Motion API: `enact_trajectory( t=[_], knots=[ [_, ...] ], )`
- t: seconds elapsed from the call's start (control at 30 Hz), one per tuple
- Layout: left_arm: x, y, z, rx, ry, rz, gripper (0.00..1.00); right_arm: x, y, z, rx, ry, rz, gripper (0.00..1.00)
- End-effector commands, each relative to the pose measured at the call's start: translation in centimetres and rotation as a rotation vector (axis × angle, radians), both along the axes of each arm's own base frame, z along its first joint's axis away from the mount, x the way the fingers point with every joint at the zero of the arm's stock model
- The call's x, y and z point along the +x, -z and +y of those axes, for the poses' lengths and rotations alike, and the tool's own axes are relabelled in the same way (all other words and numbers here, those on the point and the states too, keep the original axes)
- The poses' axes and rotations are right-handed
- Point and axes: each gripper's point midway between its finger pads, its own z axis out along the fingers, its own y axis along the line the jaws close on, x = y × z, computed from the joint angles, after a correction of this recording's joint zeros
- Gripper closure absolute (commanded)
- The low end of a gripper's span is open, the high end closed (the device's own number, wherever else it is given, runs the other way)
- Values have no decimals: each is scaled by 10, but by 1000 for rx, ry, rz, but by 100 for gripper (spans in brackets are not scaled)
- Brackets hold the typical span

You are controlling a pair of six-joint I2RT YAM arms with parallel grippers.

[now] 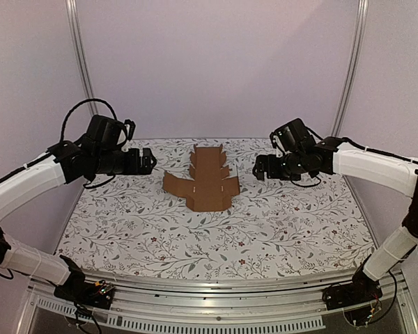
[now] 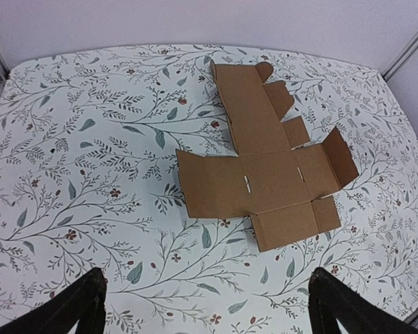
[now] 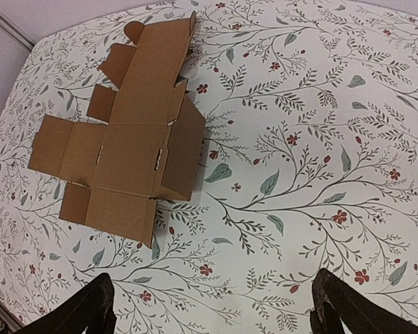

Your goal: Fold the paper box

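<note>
The paper box [image 1: 203,182] is a brown die-cut cardboard sheet lying unfolded near the table's far middle, with flaps and notched tabs spread out and a few flaps slightly raised. The left wrist view has the paper box [image 2: 265,167] right of centre; the right wrist view has the paper box [image 3: 125,132] at upper left. My left gripper [image 1: 148,161] hovers to the sheet's left, open and apart from it, with both fingertips [image 2: 83,306] wide at the frame's bottom. On the sheet's right hangs my right gripper [image 1: 260,168], open too, its fingertips [image 3: 341,306] spread with nothing between them.
A floral-patterned cloth [image 1: 279,223] covers the table. White walls and metal posts [image 1: 80,56] close in the back and sides. A metal rail [image 1: 216,303] with the arm bases runs along the near edge.
</note>
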Motion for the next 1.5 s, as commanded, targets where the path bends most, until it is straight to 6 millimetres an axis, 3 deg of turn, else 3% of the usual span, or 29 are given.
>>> enact_trajectory(
  t=[0.0, 0.43, 0.8, 0.97, 1.17, 1.3, 1.47],
  knots=[
    [-13, 3, 4, -2, 11, 17, 0, 20, 6, 29, 94, 44, 23, 4],
    [-25, 1, 5, 8, 49, 52, 0, 78, 43, 79, 22, 31, 58, 18],
    [-27, -1, 3, 7, 68, 56, 0, 98, 100, 87, -120, 19, 104, 37],
    [-25, 0, 3, 11, 66, 57, 1, 100, 120, 86, -164, 6, 128, 53],
    [-24, 0, 2, 13, 63, 59, 0, 97, 117, 84, -200, -24, 118, 85],
    [-23, -2, 1, 13, 65, 60, 0, 91, 107, 83, -242, -79, 90, 100],
    [-23, -12, 2, 23, 71, 47, 0, 77, 96, 83, -278, -212, 63, 100]
  ],
)
